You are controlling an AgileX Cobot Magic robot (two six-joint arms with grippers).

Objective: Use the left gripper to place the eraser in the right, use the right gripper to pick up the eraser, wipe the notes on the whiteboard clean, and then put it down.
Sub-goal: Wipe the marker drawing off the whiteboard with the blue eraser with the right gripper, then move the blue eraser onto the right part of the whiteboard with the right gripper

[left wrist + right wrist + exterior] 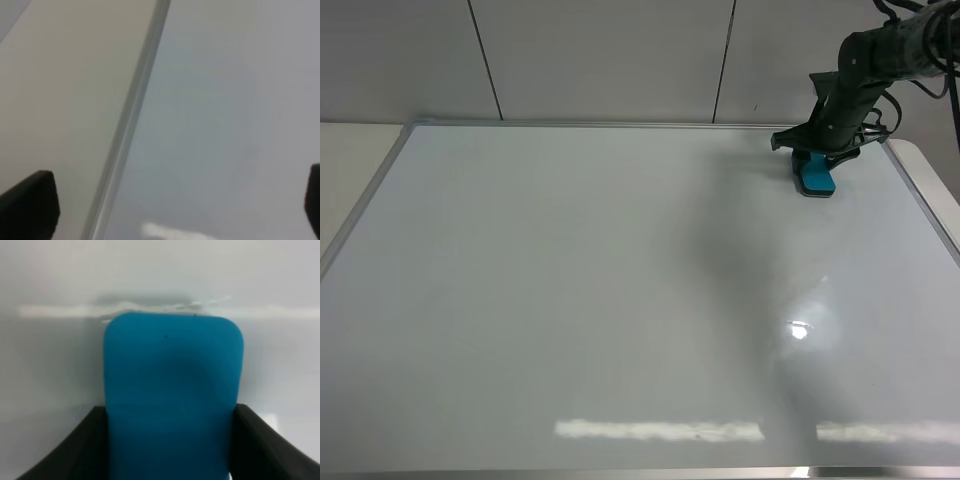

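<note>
The whiteboard [570, 300] fills most of the exterior view, and no marker notes show on it. The teal-blue eraser [813, 177] rests on the board near its far right corner. My right gripper [817, 160], on the grey arm with black cables around it, is shut on the eraser from above. In the right wrist view its black fingers [90, 450] press both long sides of the eraser [172, 380]. My left gripper [172, 210] is open and empty, with its fingertips far apart. It hangs over the board's silver frame [135, 110] and is out of the exterior view.
A beige tabletop [60, 90] lies beside the board's frame. The same tabletop shows at the far left [350, 160] and the far right [930, 170] of the board. Grey wall panels [600, 60] stand behind it. Light glare marks the board's near part [660, 430].
</note>
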